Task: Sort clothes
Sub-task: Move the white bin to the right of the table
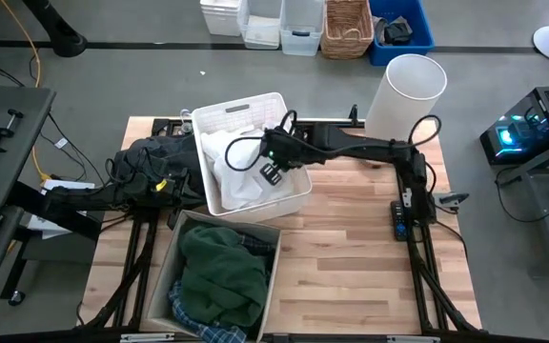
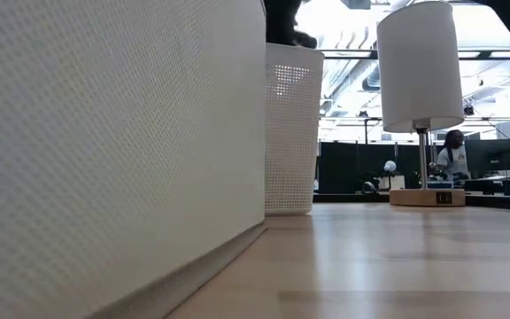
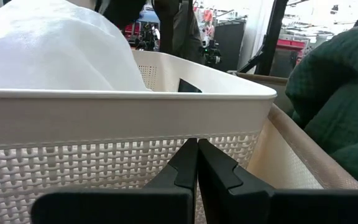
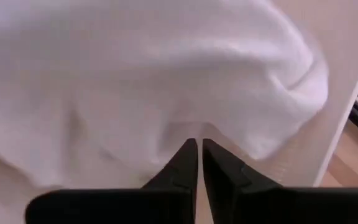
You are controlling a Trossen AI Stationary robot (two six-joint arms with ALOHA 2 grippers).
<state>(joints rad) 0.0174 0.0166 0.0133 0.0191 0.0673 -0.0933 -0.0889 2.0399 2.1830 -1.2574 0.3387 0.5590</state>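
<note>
Judging the sort about halfway — I see white garments [image 1: 241,167] in the slotted basket [image 1: 219,116], the green garment [image 1: 219,272] and plaid shirt [image 1: 201,319] in the 6 o'clock bin [image 1: 160,272], a dark heap [image 1: 155,157] at 9 o'clock unsorted — right gripper [image 4: 197,144] over the whites and left gripper [image 3: 196,146] beside the basket, both sets of fingers closed, empty.

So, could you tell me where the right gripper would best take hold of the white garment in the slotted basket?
Probably from straight above, pinching the raised fold of the white garment near the basket's middle. It lies heaped and crumpled, and the basket walls block any sideways approach. The right gripper already hangs over it, fingers together, so it would need to open first.
</note>
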